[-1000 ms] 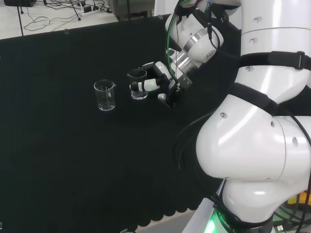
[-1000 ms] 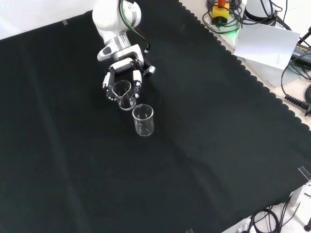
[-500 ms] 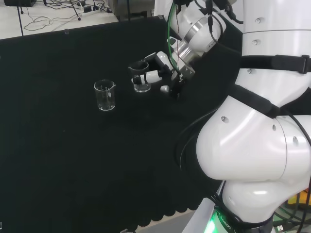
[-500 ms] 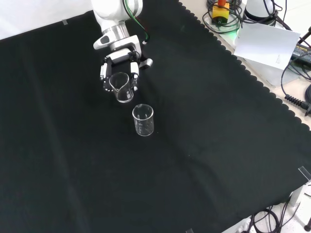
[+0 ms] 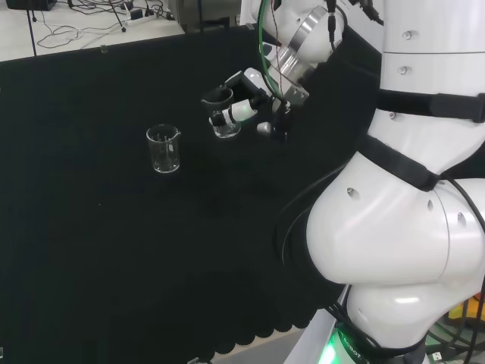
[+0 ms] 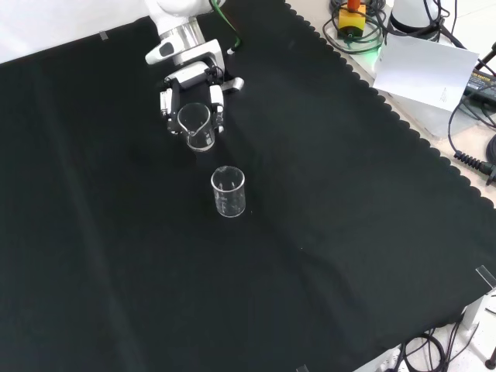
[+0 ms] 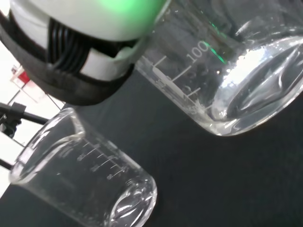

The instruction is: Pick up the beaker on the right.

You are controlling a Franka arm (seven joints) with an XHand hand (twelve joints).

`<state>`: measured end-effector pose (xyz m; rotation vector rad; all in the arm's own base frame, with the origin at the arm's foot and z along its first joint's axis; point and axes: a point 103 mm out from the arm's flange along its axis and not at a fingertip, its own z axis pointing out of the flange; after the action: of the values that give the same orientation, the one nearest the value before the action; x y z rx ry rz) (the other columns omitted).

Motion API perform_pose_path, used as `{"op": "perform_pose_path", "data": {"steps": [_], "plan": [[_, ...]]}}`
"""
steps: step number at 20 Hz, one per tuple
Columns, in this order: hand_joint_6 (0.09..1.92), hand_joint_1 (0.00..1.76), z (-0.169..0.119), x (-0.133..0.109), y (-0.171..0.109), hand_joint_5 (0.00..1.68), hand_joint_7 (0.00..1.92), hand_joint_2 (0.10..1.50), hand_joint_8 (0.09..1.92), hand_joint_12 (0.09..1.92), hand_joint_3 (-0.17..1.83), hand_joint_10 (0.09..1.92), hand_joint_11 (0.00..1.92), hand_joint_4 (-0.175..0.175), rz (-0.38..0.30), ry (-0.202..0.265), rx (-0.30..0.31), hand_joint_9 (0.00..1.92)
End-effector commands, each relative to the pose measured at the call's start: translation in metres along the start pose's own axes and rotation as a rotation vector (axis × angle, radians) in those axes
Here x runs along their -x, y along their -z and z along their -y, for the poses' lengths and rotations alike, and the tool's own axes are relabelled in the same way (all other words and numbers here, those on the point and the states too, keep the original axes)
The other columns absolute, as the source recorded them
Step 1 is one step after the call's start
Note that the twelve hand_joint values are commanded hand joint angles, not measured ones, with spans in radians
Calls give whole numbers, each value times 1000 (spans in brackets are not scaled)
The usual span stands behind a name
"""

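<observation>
Two clear glass beakers are on show. One beaker (image 5: 224, 121) (image 6: 197, 130) (image 7: 236, 80) hangs above the black cloth, with the hand (image 5: 246, 102) (image 6: 194, 81) curled round it from the arm's side. A finger (image 7: 80, 52) of the hand lies against the held beaker's wall in the wrist view. The other beaker (image 5: 164, 149) (image 6: 229, 191) (image 7: 90, 179) stands upright on the cloth, to the left of the held one in the head view and nearer the camera in the front view.
The black cloth (image 6: 325, 232) spreads wide around both beakers. Its scalloped edge (image 6: 403, 124) runs along the right of the front view, with cables and a white sheet (image 6: 426, 70) beyond it. The arm's white links (image 5: 402, 189) stand at the head view's right.
The hand has lifted the held beaker higher off the cloth and away from the standing beaker. The standing beaker has not moved.
</observation>
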<state>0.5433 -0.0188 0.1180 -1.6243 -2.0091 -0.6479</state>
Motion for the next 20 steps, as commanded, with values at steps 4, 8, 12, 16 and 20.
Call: {"op": "perform_pose_path", "data": {"steps": [4, 8, 12, 16, 20], "plan": [[389, 1305, 11, -25, 6, 1373, 1544, 730, 87, 842, 436, 95, 1135, -66, 63, 36, -95, 1474], [446, 1297, 12, -32, 8, 1369, 1558, 646, 108, 845, 589, 104, 1135, 59, 77, 44, -112, 1472], [453, 1296, 13, -37, 13, 1369, 1560, 635, 112, 845, 609, 105, 1135, 73, 97, 51, -126, 1472], [454, 1296, 16, -44, 18, 1368, 1560, 634, 113, 845, 610, 104, 1134, 74, 118, 59, -136, 1471], [457, 1296, 18, -52, 21, 1367, 1559, 634, 114, 845, 611, 104, 1133, 73, 127, 68, -148, 1469]]}}
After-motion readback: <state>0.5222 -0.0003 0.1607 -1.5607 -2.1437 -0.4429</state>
